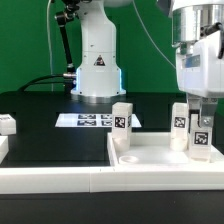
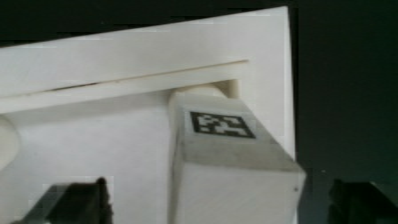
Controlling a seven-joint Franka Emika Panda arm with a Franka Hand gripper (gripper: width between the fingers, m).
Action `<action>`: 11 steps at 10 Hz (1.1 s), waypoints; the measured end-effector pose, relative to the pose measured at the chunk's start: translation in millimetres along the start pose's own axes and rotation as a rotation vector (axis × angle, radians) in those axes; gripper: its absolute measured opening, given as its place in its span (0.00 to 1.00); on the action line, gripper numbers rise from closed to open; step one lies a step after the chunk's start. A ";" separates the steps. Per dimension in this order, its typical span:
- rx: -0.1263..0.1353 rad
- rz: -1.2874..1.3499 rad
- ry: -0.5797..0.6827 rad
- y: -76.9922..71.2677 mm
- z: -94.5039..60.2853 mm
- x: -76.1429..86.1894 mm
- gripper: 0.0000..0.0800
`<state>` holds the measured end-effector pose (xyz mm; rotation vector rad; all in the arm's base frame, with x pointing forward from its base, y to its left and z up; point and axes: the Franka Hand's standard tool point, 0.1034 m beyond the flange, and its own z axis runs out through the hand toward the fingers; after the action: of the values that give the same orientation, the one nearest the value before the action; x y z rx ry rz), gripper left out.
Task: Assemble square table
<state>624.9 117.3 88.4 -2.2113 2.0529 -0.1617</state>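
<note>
Three legs (image 1: 122, 121) stand on the square table top (image 1: 150, 155); one leg (image 1: 7, 124) lies loose at the exterior view's left; the tool (image 1: 198, 108) hangs released around the right leg (image 1: 200, 136).

A black table (image 1: 40, 110) fills the scene under even, bright light. At its twelve o'clock edge, dark cables (image 1: 45, 82) trail before a bright green wall (image 1: 25, 40).

Robotics lab — black table (image 1: 40, 110), fixed arm base (image 1: 97, 70), marker board (image 1: 85, 120), trailing cables.
</note>
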 end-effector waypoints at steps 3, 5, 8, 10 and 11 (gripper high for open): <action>0.040 -0.260 0.013 -7.0 -2.4 3.3 0.81; 0.039 -0.407 0.016 -7.1 -2.3 4.1 0.81; 0.034 -0.627 0.029 -5.2 -1.1 -4.2 0.81; 0.027 -0.844 0.040 -5.9 -1.2 -5.4 0.81; 0.026 -0.900 0.042 -6.3 -1.2 -2.7 0.81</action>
<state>630.7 120.5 90.6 -2.9380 0.9066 -0.3010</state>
